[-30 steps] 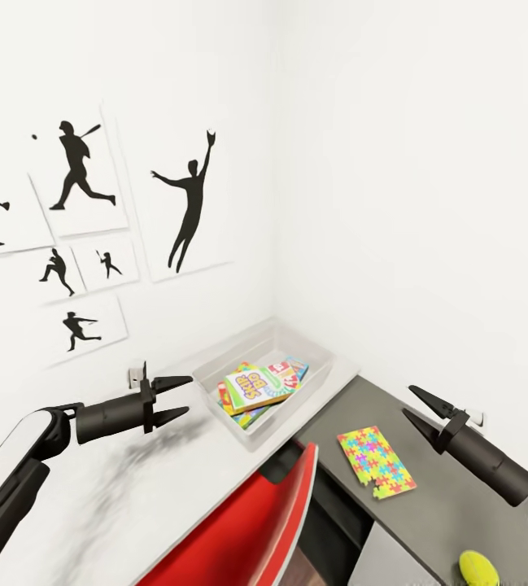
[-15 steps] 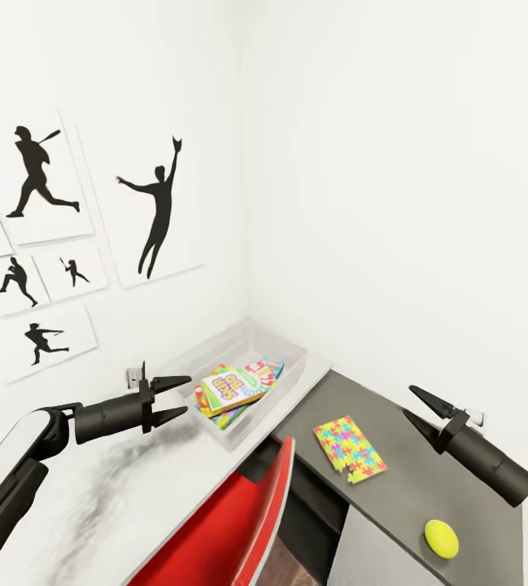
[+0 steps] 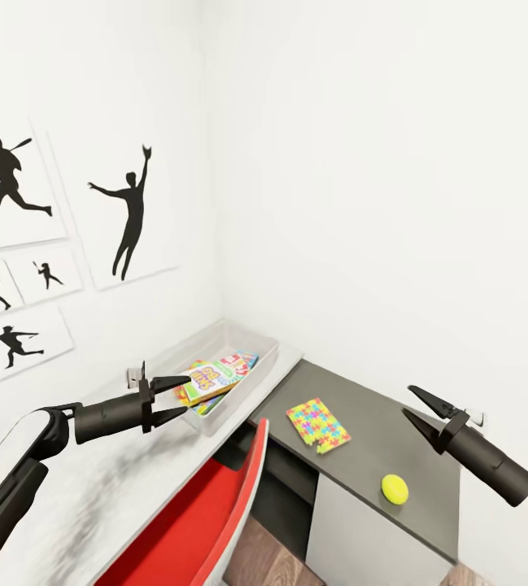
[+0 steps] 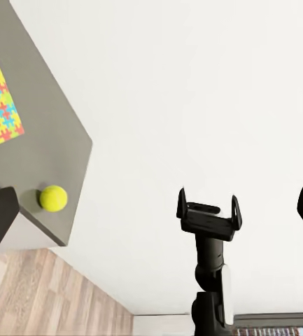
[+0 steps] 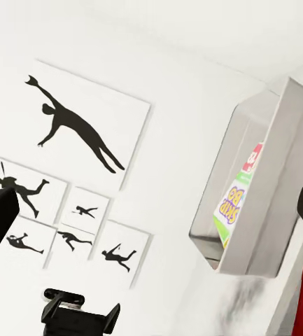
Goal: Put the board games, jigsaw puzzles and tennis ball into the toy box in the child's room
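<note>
Left claw (image 3: pixel 174 400) released, empty, toy box (image 3: pixel 251 373) with Skip-Bo game (image 3: pixel 205 378) just past its tips. Right claw (image 3: pixel 415 408) released, empty; jigsaw puzzle (image 3: pixel 318 425) and tennis ball (image 3: pixel 394 488) on dark counter (image 3: pixel 377 423) between claws.

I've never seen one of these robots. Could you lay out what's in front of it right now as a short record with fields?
Toy box: on pale table, holds Skip-Bo game and other boxes
Jigsaw puzzle: flat on dark grey cabinet, outside the box
Tennis ball: on same cabinet, nearer the robot
Red chair: at the table
Left gripper: open, empty
Right gripper: open, empty
</note>
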### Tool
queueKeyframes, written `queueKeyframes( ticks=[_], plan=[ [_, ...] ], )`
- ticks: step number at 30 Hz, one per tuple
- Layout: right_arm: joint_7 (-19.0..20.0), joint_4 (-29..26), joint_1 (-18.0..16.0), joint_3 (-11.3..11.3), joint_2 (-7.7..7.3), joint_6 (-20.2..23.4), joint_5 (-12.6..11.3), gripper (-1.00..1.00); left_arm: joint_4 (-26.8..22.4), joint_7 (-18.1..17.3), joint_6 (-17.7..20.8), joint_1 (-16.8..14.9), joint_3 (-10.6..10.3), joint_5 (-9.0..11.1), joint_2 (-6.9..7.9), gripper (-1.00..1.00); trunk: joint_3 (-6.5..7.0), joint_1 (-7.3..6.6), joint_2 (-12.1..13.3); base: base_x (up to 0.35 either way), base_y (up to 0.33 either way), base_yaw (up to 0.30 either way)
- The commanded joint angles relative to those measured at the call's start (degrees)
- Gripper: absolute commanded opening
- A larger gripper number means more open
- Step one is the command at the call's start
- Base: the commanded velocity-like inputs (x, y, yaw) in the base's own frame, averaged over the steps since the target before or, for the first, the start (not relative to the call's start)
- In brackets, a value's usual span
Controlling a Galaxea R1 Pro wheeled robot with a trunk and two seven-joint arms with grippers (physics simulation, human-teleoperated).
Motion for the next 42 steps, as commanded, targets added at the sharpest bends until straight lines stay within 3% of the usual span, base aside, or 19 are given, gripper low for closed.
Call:
queueKeyframes(
  ticks=[1, 42],
  plan=[
    [0.35, 0.02, -0.08, -0.08, 0.01, 0.27, 0.32, 1.00, -0.05, 0.60, 0.05, -0.06, -0.06, 0.61, 0.04, 1.00, -0.07, 0.04, -0.13, -0.035, 0.000, -0.165],
    [0.49, 0.15, -0.08, -1.23, 0.01, 0.36, 0.23, 1.00, -0.21, 0.60, 0.05, -0.07, -0.04, 0.61, 0.04, 1.00, 0.39, 0.04, -0.13, -0.013, 0.000, -0.032]
  ],
)
